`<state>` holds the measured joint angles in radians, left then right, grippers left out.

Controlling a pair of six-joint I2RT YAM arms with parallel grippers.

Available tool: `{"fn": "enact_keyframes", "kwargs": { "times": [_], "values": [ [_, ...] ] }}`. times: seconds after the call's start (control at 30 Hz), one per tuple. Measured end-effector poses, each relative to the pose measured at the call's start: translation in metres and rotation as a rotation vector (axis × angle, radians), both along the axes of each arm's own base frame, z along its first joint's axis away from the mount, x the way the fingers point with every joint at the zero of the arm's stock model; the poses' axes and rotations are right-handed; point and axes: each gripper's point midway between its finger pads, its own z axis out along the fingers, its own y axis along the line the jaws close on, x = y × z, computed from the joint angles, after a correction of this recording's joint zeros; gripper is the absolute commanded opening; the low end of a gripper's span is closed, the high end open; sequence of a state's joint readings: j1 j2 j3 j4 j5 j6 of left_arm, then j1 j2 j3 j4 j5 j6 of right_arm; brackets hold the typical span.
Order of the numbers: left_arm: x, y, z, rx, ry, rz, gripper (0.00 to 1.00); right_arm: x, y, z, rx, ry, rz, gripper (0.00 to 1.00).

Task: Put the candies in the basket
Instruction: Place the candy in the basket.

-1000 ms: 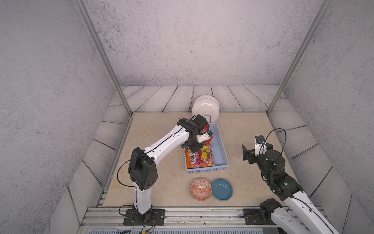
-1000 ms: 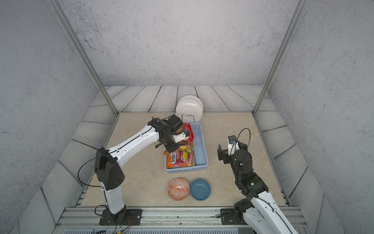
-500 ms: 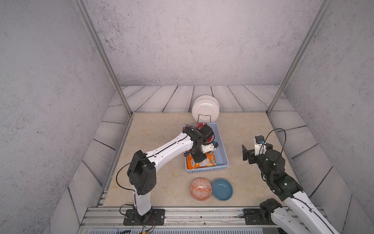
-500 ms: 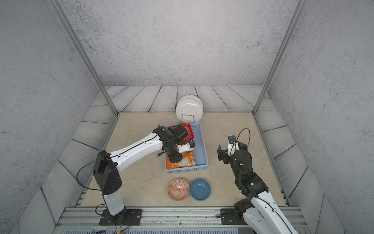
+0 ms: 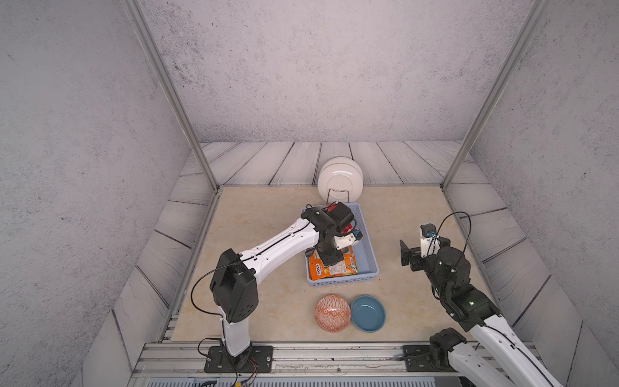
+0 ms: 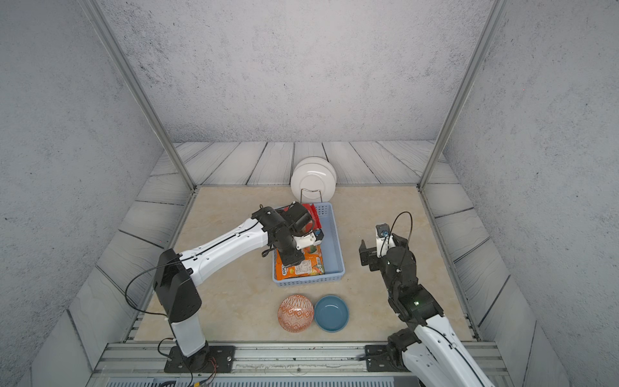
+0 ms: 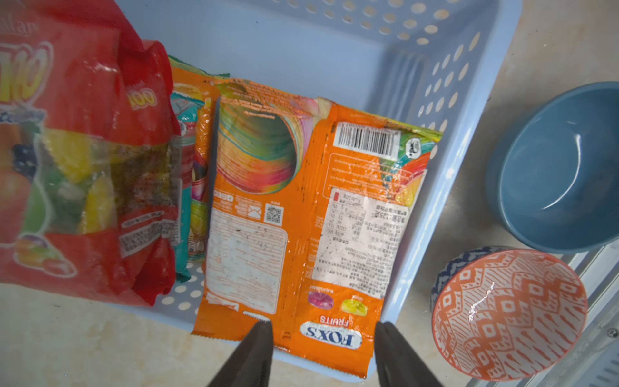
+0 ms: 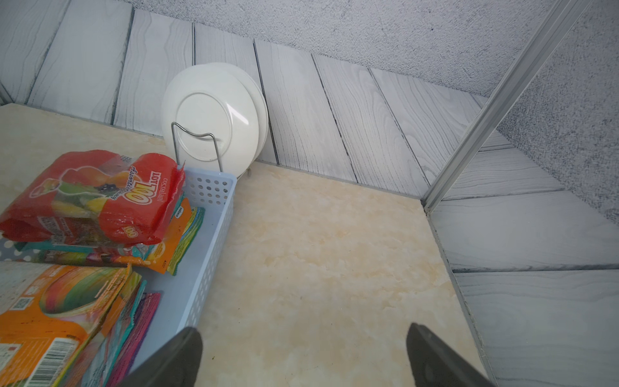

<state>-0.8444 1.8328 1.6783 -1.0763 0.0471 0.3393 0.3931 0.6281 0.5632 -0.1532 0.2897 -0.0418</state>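
Note:
The light blue perforated basket (image 5: 370, 241) (image 6: 335, 241) (image 7: 301, 43) (image 8: 214, 234) holds several candies bags in a pile. An orange FOX'S bag (image 5: 335, 269) (image 6: 301, 268) (image 7: 301, 207) (image 8: 50, 321) lies back side up on top, one end hanging over the basket's rim. A red bag (image 7: 83, 134) (image 8: 90, 194) (image 6: 313, 214) rests at the basket's far end. My left gripper (image 5: 330, 259) (image 6: 291, 258) (image 7: 323, 330) hovers open just above the orange bag's FOX'S end, gripping nothing. My right gripper (image 5: 410, 256) (image 8: 301, 335) stands wide open and empty over bare counter, right of the basket.
White plates in a wire rack (image 5: 340, 179) (image 8: 214, 114) stand just behind the basket. An orange patterned bowl (image 5: 332, 313) (image 7: 509, 315) and a round blue bowl (image 5: 368, 313) (image 7: 562, 167) sit in front of it. Walls and metal posts close in the counter.
My left gripper moved from the basket's far end toward its near end, opened, and let go of the orange bag, which now lies on the pile. The right arm has not moved.

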Motion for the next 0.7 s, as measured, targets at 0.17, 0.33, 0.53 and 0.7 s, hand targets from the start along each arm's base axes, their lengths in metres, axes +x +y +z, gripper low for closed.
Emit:
{"fn": "enact_keyframes", "kwargs": {
  "times": [0.17, 0.33, 0.53, 0.7],
  "values": [
    [0.009, 0.003, -0.003, 0.012, -0.026, 0.025, 0.67, 0.0, 0.0, 0.001, 0.001, -0.002, 0.0, 0.99],
    [0.019, 0.015, -0.004, 0.038, -0.076, 0.068, 0.77, 0.0, 0.001, 0.001, 0.002, -0.002, 0.003, 0.99],
    [0.046, 0.045, 0.036, -0.017, -0.192, 0.176, 0.91, 0.001, 0.001, -0.001, 0.002, 0.002, 0.003, 0.99],
    [0.074, 0.095, 0.08, -0.096, -0.293, 0.334, 0.99, 0.005, 0.003, -0.003, 0.002, 0.006, 0.002, 0.99]
  ]
}}
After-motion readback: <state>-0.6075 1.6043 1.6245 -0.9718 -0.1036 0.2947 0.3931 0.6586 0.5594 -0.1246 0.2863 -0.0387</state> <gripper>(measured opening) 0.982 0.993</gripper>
